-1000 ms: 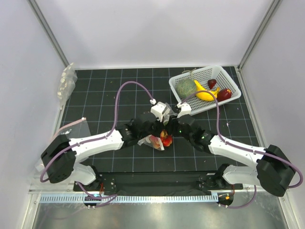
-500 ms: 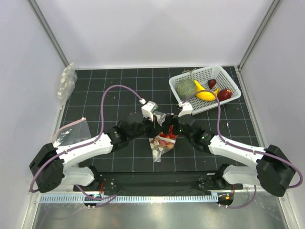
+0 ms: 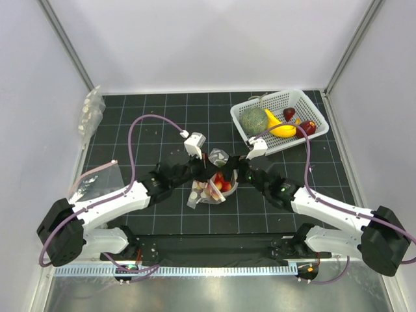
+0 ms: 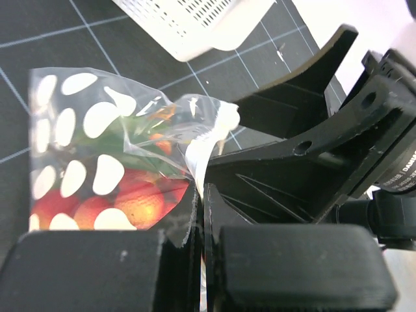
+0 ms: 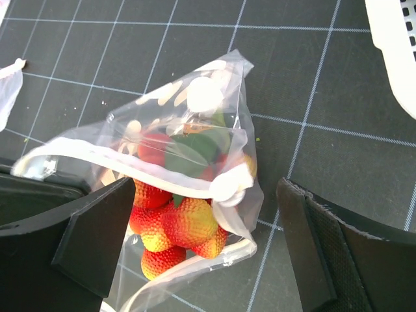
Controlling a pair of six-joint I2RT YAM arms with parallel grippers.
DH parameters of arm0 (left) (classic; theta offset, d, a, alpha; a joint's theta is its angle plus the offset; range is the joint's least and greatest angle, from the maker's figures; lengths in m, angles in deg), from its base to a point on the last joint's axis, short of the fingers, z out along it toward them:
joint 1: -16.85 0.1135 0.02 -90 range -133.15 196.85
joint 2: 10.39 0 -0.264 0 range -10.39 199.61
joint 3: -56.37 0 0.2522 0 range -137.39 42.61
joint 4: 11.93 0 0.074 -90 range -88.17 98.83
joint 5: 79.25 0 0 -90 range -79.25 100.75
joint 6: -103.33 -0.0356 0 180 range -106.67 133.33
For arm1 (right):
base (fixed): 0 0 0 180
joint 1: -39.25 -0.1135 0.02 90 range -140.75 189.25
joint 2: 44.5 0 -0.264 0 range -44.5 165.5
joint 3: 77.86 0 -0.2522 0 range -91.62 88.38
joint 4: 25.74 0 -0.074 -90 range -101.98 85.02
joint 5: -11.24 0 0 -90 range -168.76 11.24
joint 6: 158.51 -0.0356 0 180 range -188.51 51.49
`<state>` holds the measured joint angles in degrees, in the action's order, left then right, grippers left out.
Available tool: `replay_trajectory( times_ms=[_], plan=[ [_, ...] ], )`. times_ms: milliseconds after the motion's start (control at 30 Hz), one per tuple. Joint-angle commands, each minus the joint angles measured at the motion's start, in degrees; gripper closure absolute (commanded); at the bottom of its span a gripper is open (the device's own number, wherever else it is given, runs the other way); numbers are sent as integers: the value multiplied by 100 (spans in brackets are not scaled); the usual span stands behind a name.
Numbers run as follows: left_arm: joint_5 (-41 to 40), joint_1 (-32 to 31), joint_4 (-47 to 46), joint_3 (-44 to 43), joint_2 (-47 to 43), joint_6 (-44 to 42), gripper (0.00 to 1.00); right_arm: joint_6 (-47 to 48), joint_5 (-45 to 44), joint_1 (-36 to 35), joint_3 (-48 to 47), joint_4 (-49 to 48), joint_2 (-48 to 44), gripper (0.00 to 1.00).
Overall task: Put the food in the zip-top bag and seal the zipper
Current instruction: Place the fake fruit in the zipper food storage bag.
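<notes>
One zip-top bag (image 3: 207,193), at the centre of the top view, holds the food (image 5: 177,224), at least four red fruits. The left gripper (image 4: 200,198) has its fingers pinched tight on the bag's film. The right gripper (image 5: 207,188) has its fingers spread wide, with the bag between them. Below lies a black gridded bench (image 3: 156,117), with one white basket (image 3: 276,96) at upper right.

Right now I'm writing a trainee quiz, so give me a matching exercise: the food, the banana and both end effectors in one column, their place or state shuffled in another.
1 food
2 banana
3 left end effector
4 right end effector

A open, zip-top bag between its fingers
B in the white basket
C inside the zip-top bag
D shut on the zip-top bag

Pairs: 1-C, 2-B, 3-D, 4-A.
</notes>
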<state>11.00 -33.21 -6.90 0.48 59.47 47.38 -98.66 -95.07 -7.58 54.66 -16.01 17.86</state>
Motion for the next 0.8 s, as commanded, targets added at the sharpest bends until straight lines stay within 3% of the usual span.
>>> replay_trajectory(
  times_ms=[0, 233, 767],
  plan=[
    [-271, 41, -296, 3, -315, -99, 100, -96, -82, -19, -65, 16, -5, 3],
    [-394, 41, -278, 82, -526, -170, 100, -140, -372, -28, -82, 245, -155, 12],
    [-324, 41, -111, 12, -632, -214, 100, -44, -452, -28, -311, 579, 20, 48]
  ],
)
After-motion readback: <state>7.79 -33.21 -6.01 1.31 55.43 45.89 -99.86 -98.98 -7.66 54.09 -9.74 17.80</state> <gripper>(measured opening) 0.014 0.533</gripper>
